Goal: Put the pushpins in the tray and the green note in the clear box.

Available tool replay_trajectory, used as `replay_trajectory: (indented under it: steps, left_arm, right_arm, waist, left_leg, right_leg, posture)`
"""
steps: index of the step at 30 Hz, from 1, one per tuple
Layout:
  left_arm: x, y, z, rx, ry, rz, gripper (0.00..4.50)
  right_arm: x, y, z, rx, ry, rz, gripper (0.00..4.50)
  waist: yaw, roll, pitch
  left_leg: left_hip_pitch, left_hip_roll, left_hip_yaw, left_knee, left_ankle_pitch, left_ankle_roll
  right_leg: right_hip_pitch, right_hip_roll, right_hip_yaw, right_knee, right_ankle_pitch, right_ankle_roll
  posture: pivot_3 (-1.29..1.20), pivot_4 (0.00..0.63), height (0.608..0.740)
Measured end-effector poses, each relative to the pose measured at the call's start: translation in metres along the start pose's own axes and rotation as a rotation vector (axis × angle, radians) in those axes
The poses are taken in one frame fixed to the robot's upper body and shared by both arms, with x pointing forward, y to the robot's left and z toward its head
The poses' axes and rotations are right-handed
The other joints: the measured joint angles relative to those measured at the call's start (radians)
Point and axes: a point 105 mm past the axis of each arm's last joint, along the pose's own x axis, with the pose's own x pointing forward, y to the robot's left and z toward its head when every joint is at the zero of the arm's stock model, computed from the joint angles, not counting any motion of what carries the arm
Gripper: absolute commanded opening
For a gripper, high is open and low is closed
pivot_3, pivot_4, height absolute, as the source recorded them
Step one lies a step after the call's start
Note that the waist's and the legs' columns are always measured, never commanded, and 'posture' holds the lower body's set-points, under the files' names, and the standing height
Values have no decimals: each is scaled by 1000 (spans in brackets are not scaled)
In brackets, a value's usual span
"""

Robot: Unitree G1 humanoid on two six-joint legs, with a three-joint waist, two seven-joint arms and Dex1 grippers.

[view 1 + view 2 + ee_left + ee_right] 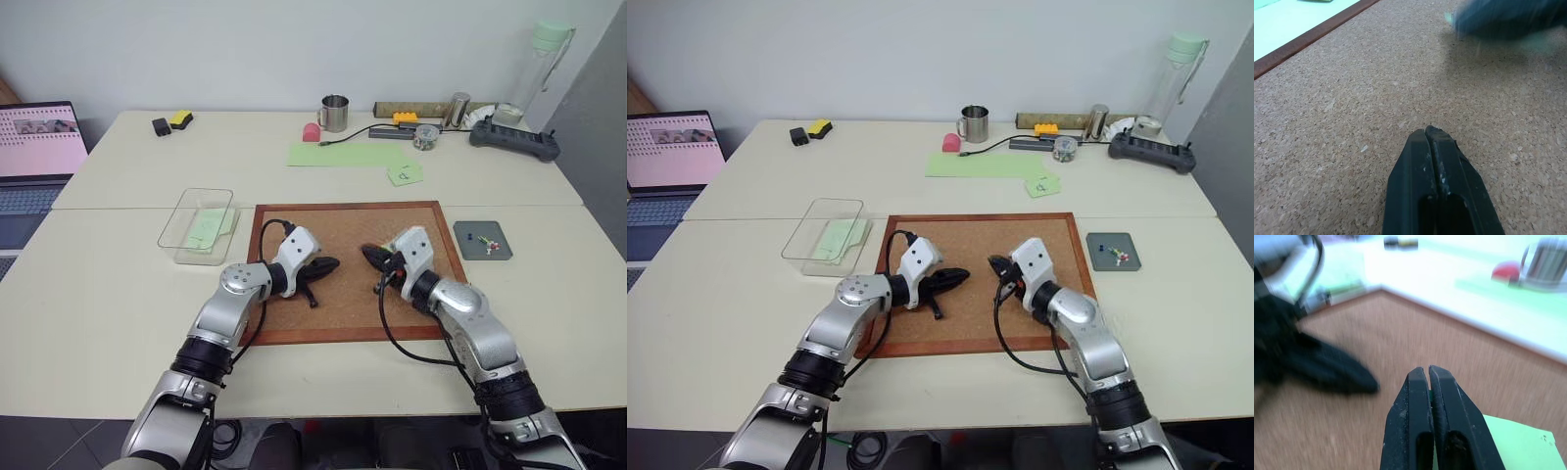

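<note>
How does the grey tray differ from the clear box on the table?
The tray is dark grey, opaque and smaller, right of the cork board; the clear box is transparent, larger, left of it. The tray holds pushpins; the clear box holds green paper. Both are shallow.

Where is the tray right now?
In the left eye view the tray lies on the table on the robot's right, just past the cork board's right edge, with a few pushpins in it.
</note>
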Motion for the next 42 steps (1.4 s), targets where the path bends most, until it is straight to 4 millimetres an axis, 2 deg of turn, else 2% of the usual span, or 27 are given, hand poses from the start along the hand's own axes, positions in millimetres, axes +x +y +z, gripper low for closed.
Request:
replay_trajectory:
  steps: [4, 9, 15, 23, 24, 25, 31, 39, 42]
  left_arm:
    - [0, 0, 1, -21, -8, -5, 0]
    - [2, -2, 6, -146, -60, -18, 0]
    - [2, 4, 29, -189, -141, -23, 0]
    - [2, -2, 48, -236, -213, -59, 0]
    - [1, -2, 50, -258, -227, -64, 381]
    - [0, -2, 54, -283, -251, -71, 474]
    - [-6, -9, 83, -372, -356, -150, 1725]
    - [1, -18, 90, -404, -356, -168, 3248]
    - [3, -20, 87, -412, -340, -162, 3248]
  right_arm:
    - [-3, -6, 7, -15, -28, -25, 20]
    - [-5, -14, 9, -7, -41, -62, 20]
    - [-6, -29, 19, 142, -121, -169, 20]
    - [-6, -39, 27, 154, -147, -210, 20]
    - [-6, -39, 28, 153, -149, -211, 0]
    - [-6, -40, 29, 151, -153, -214, 0]
    - [-4, -42, 35, 141, -168, -222, 0]
    - [0, -33, 43, 65, -181, -175, 0]
    - [2, -28, 49, 48, -203, -157, 0]
  waist:
    - [0, 0, 0]
    - [0, 0, 0]
    - [0, 0, 0]
    - [0, 0, 0]
    - [0, 0, 0]
    - [0, 0, 0]
    - [0, 0, 0]
    - [0, 0, 0]
    - [0, 0, 0]
  left_leg:
    - [0, 0, 0, 0, 0, 0]
    - [0, 0, 0, 0, 0, 0]
    - [-1, 0, 0, 0, 0, 0]
    - [-1, 0, 0, 0, 0, 0]
    - [-1, 0, 0, 0, 0, 0]
    - [-1, 0, 0, 0, 0, 0]
    - [-1, 0, 0, 0, 0, 0]
    - [-1, 0, 0, 0, 0, 0]
    - [-1, 0, 0, 0, 0, 0]
  right_leg:
    - [0, 0, 0, 0, 0, 0]
    - [0, 0, 0, 0, 0, 0]
    - [0, 0, 0, 0, 0, 0]
    - [0, 0, 0, 0, 0, 0]
    - [0, 0, 0, 0, 0, 0]
    - [0, 0, 0, 0, 0, 0]
    - [0, 0, 0, 0, 0, 0]
    - [0, 0, 0, 0, 0, 0]
    - [0, 0, 0, 0, 0, 0]
  posture:
    - [0, 150, 740]
    - [0, 150, 740]
    - [0, 150, 740]
    - [0, 150, 740]
    - [0, 150, 740]
    - [0, 150, 740]
    - [0, 150, 740]
    - [0, 150, 740]
    - [0, 150, 740]
